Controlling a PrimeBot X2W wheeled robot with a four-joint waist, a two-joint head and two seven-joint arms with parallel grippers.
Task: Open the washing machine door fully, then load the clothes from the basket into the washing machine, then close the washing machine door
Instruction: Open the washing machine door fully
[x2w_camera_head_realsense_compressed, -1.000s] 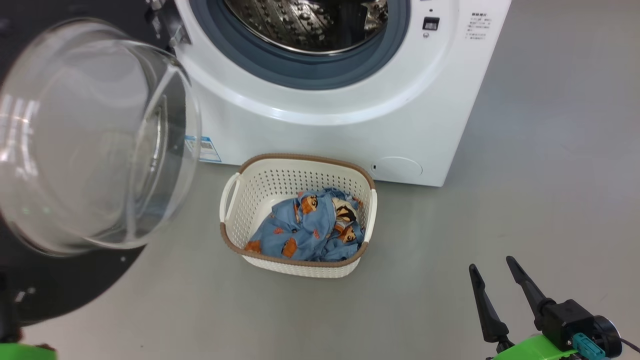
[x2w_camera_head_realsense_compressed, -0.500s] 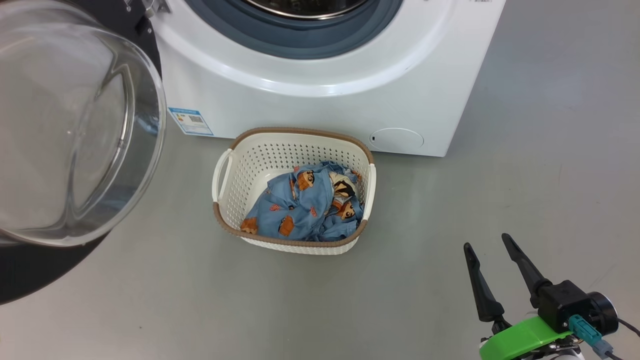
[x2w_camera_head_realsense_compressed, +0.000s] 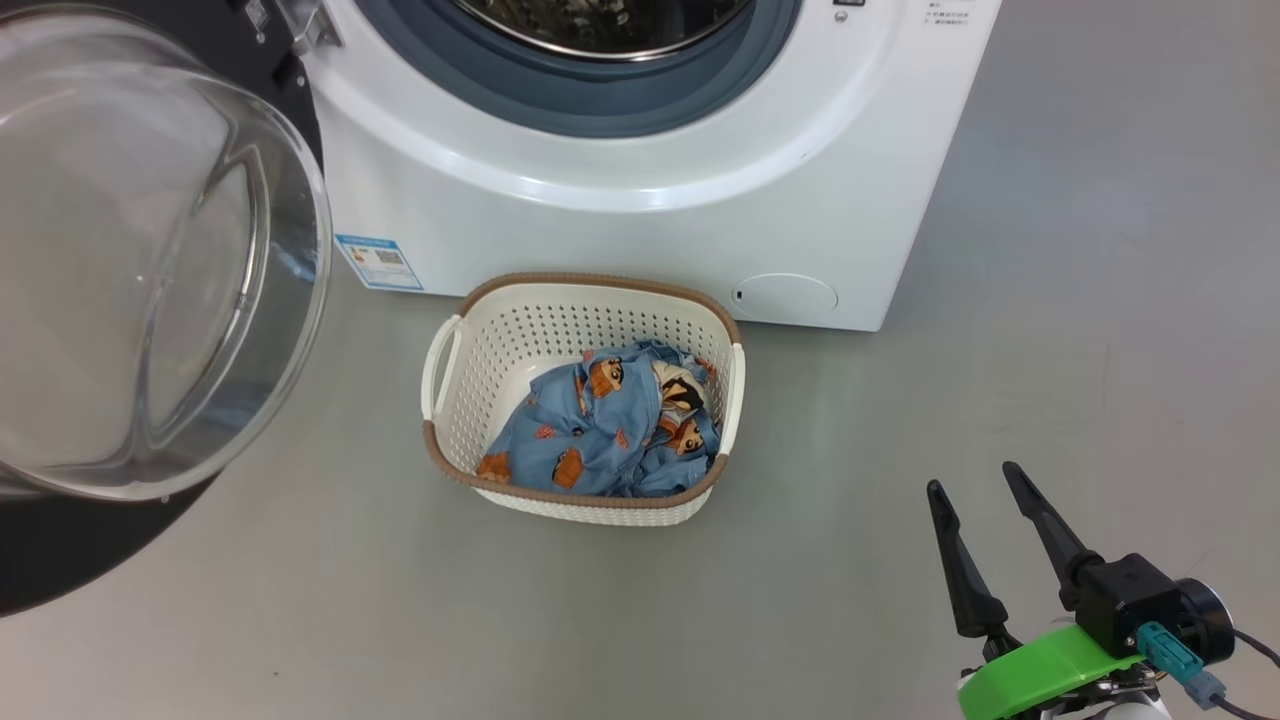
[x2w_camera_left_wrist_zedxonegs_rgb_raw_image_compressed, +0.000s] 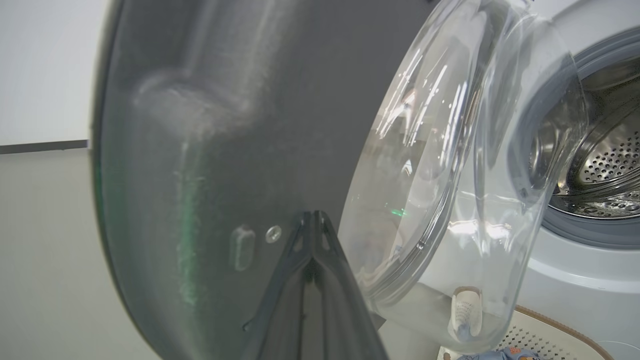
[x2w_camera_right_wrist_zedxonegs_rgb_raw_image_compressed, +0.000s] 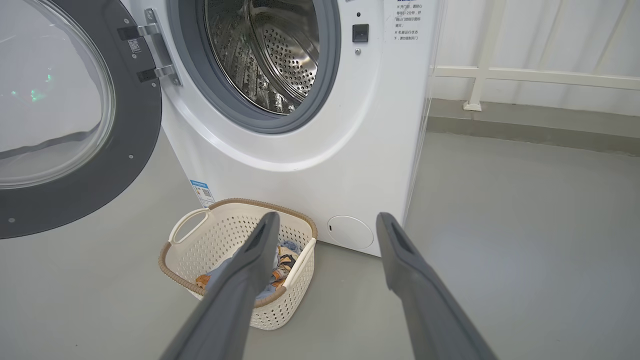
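Note:
The white washing machine (x2w_camera_head_realsense_compressed: 640, 230) stands at the top of the head view, its steel drum (x2w_camera_right_wrist_zedxonegs_rgb_raw_image_compressed: 270, 55) bare. The washing machine door (x2w_camera_head_realsense_compressed: 130, 260), black-rimmed with a clear glass bowl, hangs swung out on the left. In front of the machine sits the cream basket (x2w_camera_head_realsense_compressed: 470, 345) holding the blue printed clothes (x2w_camera_head_realsense_compressed: 600, 430). My right gripper (x2w_camera_head_realsense_compressed: 975, 485) hovers open at the lower right, well clear of the basket. In the left wrist view my left gripper (x2w_camera_left_wrist_zedxonegs_rgb_raw_image_compressed: 313, 216) is shut, tips together right at the dark inner face of the door (x2w_camera_left_wrist_zedxonegs_rgb_raw_image_compressed: 210, 150), gripping nothing.
Grey floor (x2w_camera_head_realsense_compressed: 1050, 350) spreads to the right of the machine and in front of the basket. A white railing (x2w_camera_right_wrist_zedxonegs_rgb_raw_image_compressed: 525, 77) and pale wall run behind the machine's right side. The open door takes up the room on the left.
The head camera has shifted, so the whole scene sits differently in the picture. The door shows further left and higher than a second ago. The right gripper stays open.

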